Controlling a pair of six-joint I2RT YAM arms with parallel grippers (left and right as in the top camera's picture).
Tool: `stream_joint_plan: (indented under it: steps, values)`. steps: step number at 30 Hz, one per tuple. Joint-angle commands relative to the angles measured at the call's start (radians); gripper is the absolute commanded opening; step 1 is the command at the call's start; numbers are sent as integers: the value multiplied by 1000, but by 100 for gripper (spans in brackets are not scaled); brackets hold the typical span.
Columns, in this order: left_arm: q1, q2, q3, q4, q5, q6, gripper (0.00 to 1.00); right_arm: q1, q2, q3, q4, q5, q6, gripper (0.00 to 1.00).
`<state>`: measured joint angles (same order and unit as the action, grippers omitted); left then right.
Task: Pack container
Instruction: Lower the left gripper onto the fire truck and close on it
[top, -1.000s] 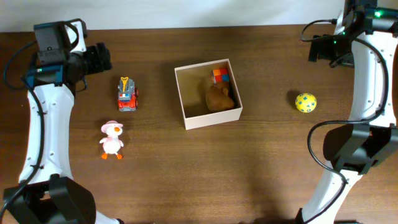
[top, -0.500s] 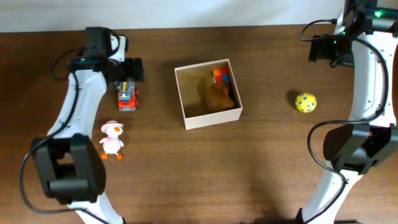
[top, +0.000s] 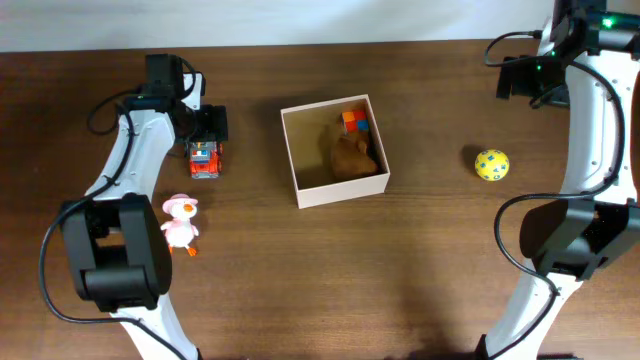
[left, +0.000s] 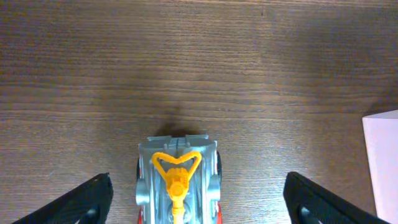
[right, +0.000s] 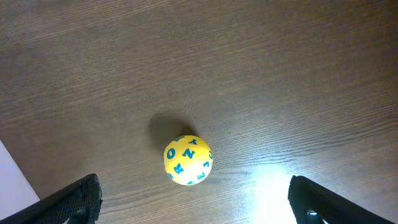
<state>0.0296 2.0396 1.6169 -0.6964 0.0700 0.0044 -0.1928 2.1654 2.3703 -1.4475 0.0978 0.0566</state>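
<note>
left arm above the truck, right arm at the far corner

overhead: left arm reaches in from the bottom edge, left gripper (top: 208, 125) just above the fire truck (top: 205, 158). right gripper (top: 527, 80) is high at the far right, with the yellow ball (top: 491, 164) nearer than it. the container (top: 340, 190) sits mid-table and holds a brown toy (top: 352, 157) and a coloured block (top: 354, 122). the pink duck (top: 180, 222) lies near the truck.

wrist views only: both tools are spread wide and hold nothing. the truck's yellow ladder (left: 177, 180) lies between the left fingers (left: 87, 199).
</note>
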Motion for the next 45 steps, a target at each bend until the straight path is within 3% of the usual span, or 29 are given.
stream_joint_plan:
  steps: [1,17,18,22,45]
  values:
    - [3,27,5,-5,-14,11,89,2,-6,22,0,16,15,99]
    - [4,100,5,-22,-14,-11,89,3,-6,22,0,16,15,99]
    - [4,100,5,-29,-14,-11,85,3,-6,22,0,16,15,99]
    - [4,102,4,-59,-15,-11,83,2,-6,22,0,16,15,99]
    - [4,156,4,-88,-48,-33,83,3,-6,22,0,16,15,99]
